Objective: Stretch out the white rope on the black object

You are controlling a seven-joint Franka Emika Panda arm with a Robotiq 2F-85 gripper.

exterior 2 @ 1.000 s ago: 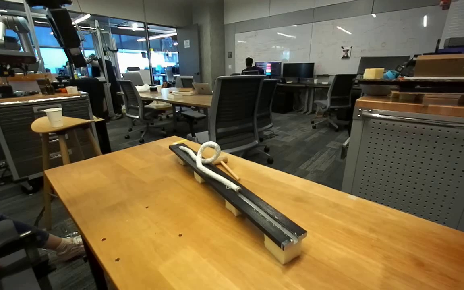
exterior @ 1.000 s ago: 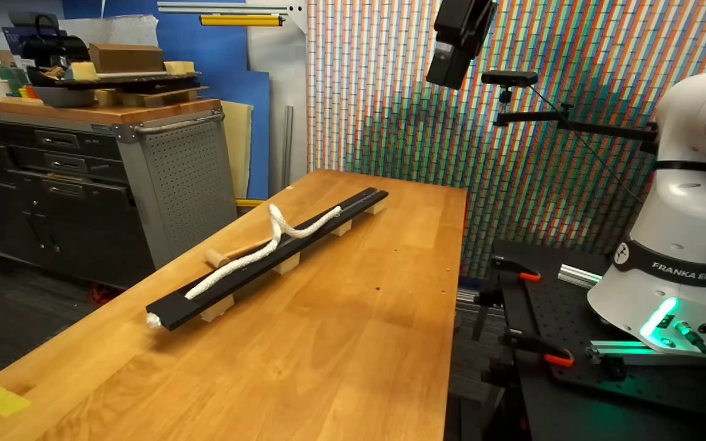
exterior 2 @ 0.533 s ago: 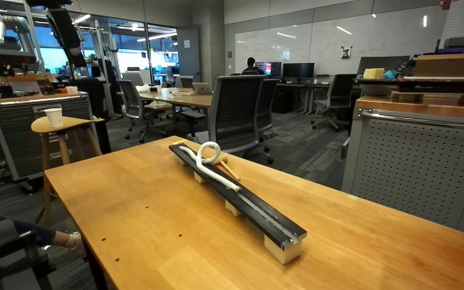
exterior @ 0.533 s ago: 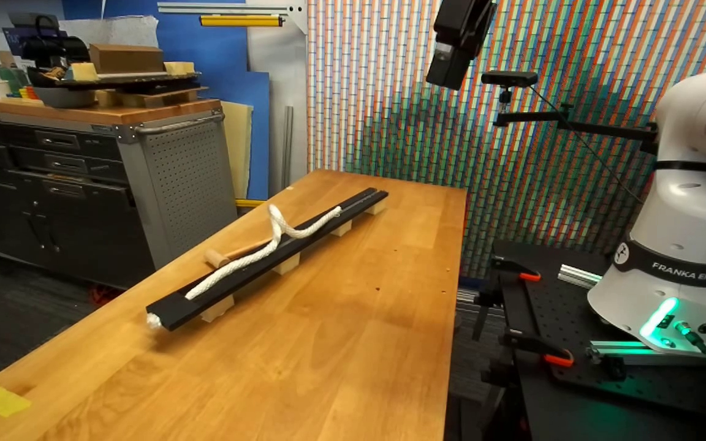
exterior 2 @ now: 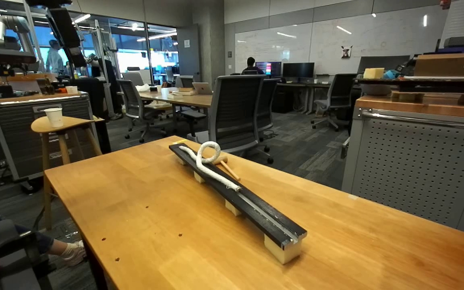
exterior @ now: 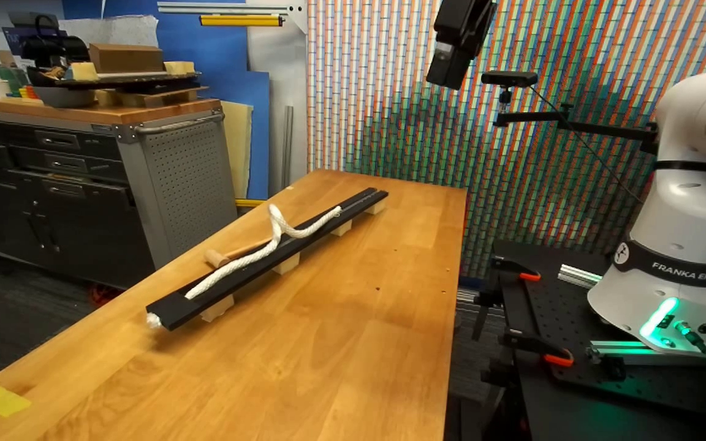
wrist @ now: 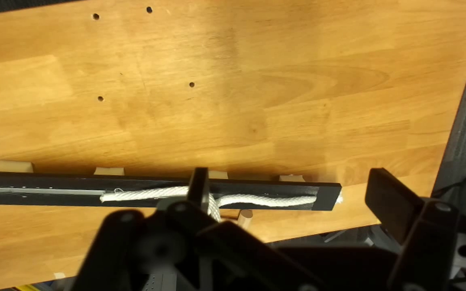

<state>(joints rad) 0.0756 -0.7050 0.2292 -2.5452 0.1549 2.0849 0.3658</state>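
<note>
The white rope [exterior: 242,262] lies along the black strip [exterior 2: 274,211], with a raised loop in its middle leaning over one side. In the wrist view, one end of the rope [wrist: 273,200] runs under the dark end piece of the strip [wrist: 326,198], and frayed white shows beyond it. The rope's free end [exterior 2: 232,185] lies partway along the groove; the groove past it is bare. My gripper [wrist: 289,174] is open and empty, with one finger hiding part of the loop. It hangs high above the table in both exterior views [exterior: 448,75] [exterior 2: 79,59].
Pale blocks [exterior 2: 283,249] hold the strip above the wooden table [exterior: 341,343]. A wooden mallet [exterior: 217,257] lies beside the strip, close to the loop. A camera on a bracket [exterior: 509,78] stands near the arm. A chair [exterior 2: 236,112] stands past the table edge.
The arm, gripper, rope and strip have not moved. A person's foot at the lower left has shifted, and a figure has appeared behind the glass in the background.
</note>
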